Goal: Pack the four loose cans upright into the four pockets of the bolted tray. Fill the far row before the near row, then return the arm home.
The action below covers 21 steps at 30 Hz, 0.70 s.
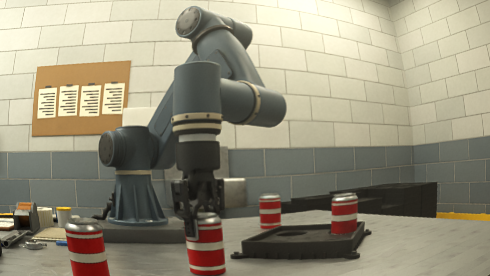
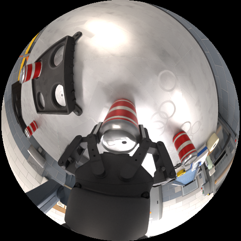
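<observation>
My gripper point(image 1: 199, 220) point(image 2: 119, 131) grips the top of a red can with white bands point(image 1: 205, 245) point(image 2: 120, 117), which stands upright on the steel table. The black four-pocket tray point(image 1: 302, 241) point(image 2: 56, 76) lies to one side, with one can point(image 1: 344, 213) point(image 2: 30, 72) upright in a far pocket and three pockets empty. A third can point(image 1: 270, 211) point(image 2: 30, 128) stands on the table beyond the tray. A fourth can point(image 1: 87, 247) point(image 2: 185, 146) stands near the table edge on the other side of me.
The table edge by the fourth can borders a bench with small tools and tape rolls point(image 1: 30, 222) point(image 2: 212, 141). The arm's base point(image 1: 135, 200) stands behind the held can. A long black box point(image 1: 380, 197) lies beyond the tray by the wall.
</observation>
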Each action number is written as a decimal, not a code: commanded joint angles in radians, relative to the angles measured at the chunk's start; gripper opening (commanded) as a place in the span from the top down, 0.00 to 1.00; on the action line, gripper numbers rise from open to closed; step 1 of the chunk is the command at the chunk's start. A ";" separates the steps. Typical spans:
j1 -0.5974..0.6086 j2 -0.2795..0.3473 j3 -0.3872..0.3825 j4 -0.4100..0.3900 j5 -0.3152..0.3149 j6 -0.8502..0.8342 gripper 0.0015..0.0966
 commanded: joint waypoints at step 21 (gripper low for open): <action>-0.001 -0.073 0.026 0.001 -0.097 0.000 0.93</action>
